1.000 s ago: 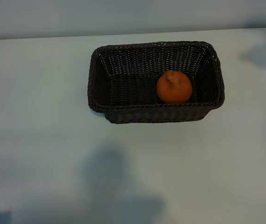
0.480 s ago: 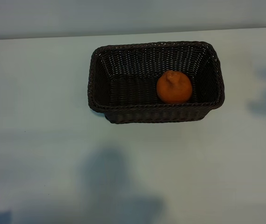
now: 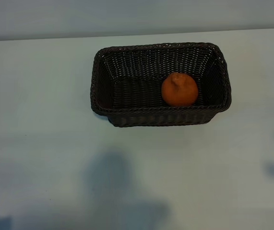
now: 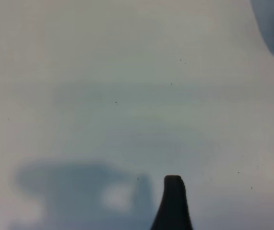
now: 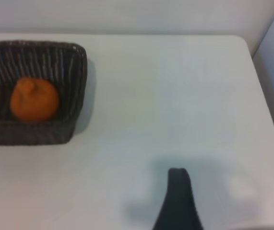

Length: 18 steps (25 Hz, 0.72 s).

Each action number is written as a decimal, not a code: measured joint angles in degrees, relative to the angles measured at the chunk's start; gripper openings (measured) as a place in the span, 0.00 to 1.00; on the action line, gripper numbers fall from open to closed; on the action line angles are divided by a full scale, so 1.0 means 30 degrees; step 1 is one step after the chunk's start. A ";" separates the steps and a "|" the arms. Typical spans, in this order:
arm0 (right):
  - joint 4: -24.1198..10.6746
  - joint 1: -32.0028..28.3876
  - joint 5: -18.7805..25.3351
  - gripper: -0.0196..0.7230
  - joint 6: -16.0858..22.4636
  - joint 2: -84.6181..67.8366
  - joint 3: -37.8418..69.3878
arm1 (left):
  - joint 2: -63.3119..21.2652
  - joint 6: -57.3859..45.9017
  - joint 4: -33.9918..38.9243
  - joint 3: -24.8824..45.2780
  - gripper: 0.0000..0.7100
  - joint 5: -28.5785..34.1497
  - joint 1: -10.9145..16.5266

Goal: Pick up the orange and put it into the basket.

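Orange [image 3: 179, 89] inside wicker basket [image 3: 127, 113]

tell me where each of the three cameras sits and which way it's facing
Exterior view: outside the rig, steeply above the table, looking down on the basket with the orange inside; no arm shows, only shadows.
Left wrist view: on the left arm, facing bare table; one dark finger of its own shows.
Right wrist view: on the right arm, looking across the table at the basket's end with the orange; one of its fingers shows.
Shared: exterior and right wrist views both show the orange in the basket.
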 joint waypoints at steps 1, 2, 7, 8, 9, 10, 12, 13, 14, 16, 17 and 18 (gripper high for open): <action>0.0000 0.0000 -0.0052 0.74 0.0000 -0.0548 0.0629 | 0.0000 0.0000 0.0000 0.0000 0.83 0.0000 0.0000; 0.0000 0.0000 -0.0199 0.74 0.0000 -0.0995 0.1173 | 0.0000 0.0000 0.0000 0.0000 0.83 0.0000 0.0000; 0.0000 0.0000 -0.1213 0.74 0.0022 -0.3227 0.4148 | 0.0000 -0.0017 0.0000 0.0000 0.83 0.0000 0.0000; 0.0000 0.0000 -0.1306 0.74 0.0038 -0.3551 0.4740 | 0.0000 -0.0017 0.0000 0.0000 0.83 0.0000 0.0000; 0.0000 0.0000 -0.1390 0.74 0.0059 -0.3777 0.5298 | 0.0000 -0.0017 0.0000 0.0000 0.83 0.0000 0.0000; 0.0000 0.0000 -0.1442 0.74 0.0059 -0.4039 0.5738 | 0.0000 -0.0017 0.0000 0.0000 0.83 0.0000 0.0000; 0.0000 0.0000 -0.1464 0.74 0.0059 -0.4499 0.6674 | 0.0000 -0.0017 0.0000 0.0000 0.83 0.0000 0.0000; 0.0000 0.0000 -0.1453 0.74 0.0073 -0.4744 0.7000 | 0.0000 -0.0059 0.0000 0.0000 0.83 0.0000 0.0000; 0.0000 0.0000 -0.1476 0.74 0.0073 -0.4998 0.7353 | 0.0000 -0.0059 0.0000 0.0000 0.83 0.0000 0.0000; 0.0000 0.0000 -0.1492 0.74 0.0114 -0.5494 0.7970 | 0.0000 -0.0059 0.0000 0.0000 0.83 0.0000 0.0000; 0.0000 0.0000 -0.1492 0.74 0.0191 -0.5815 0.8174 | 0.0000 -0.0059 0.0000 0.0000 0.83 0.0000 0.0000; 0.0000 0.0000 -0.1492 0.74 0.0260 -0.6196 0.8362 | 0.0000 -0.0059 0.0000 0.0000 0.83 0.0000 0.0000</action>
